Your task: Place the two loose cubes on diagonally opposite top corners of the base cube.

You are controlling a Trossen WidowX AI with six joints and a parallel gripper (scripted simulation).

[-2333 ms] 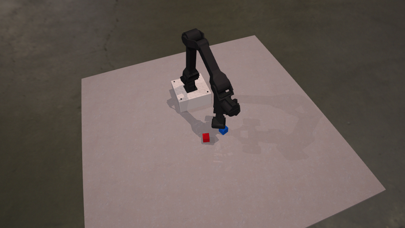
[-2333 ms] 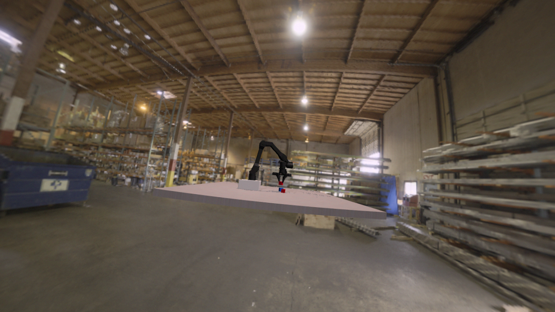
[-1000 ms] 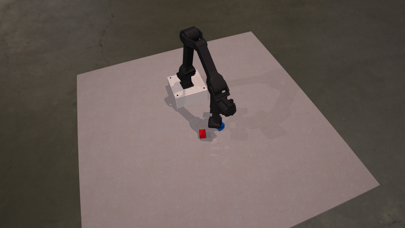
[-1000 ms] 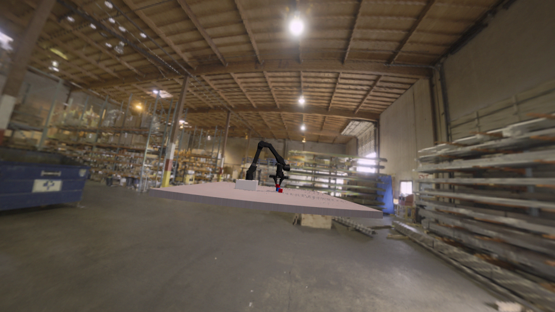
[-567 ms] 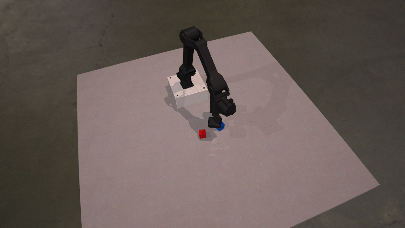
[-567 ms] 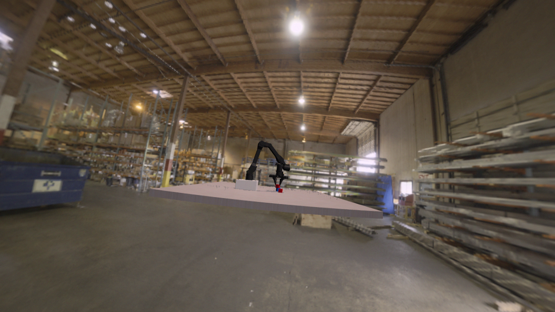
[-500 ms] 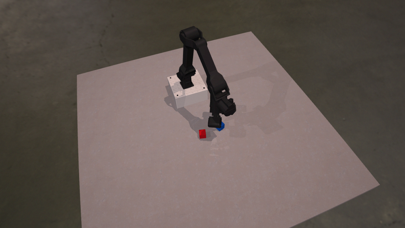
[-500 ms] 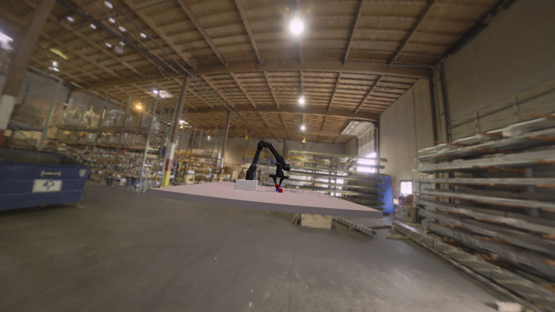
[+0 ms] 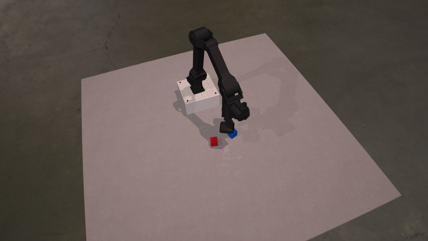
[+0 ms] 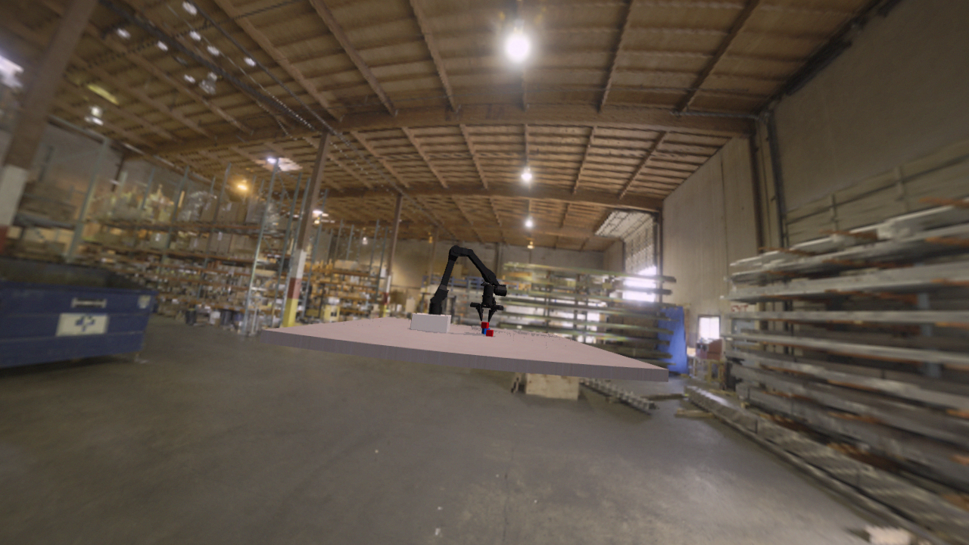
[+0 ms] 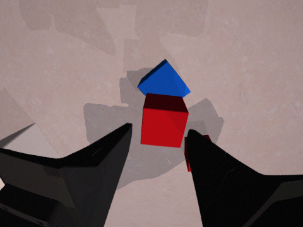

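The blue base cube (image 9: 232, 134) (image 10: 484, 331) (image 11: 164, 82) stands on the table. One red cube (image 10: 484, 324) (image 11: 164, 127) sits over one side of its top and looks level; in the top view the gripper hides it. My gripper (image 10: 484, 319) (image 11: 160, 132) is open around this red cube, with a clear gap at the left finger and a narrow one at the right in the wrist view. The other red cube (image 9: 214, 141) (image 10: 490, 333) (image 11: 187, 157) lies on the table near the base cube, partly behind the right finger in the wrist view.
The arm's white mounting block (image 9: 202, 107) (image 10: 430, 323) (image 11: 35, 142) stands on the pale table (image 9: 134, 179) (image 10: 542, 356), behind the cubes in the top view. The loose red cube on the table is close to the right finger in the wrist view.
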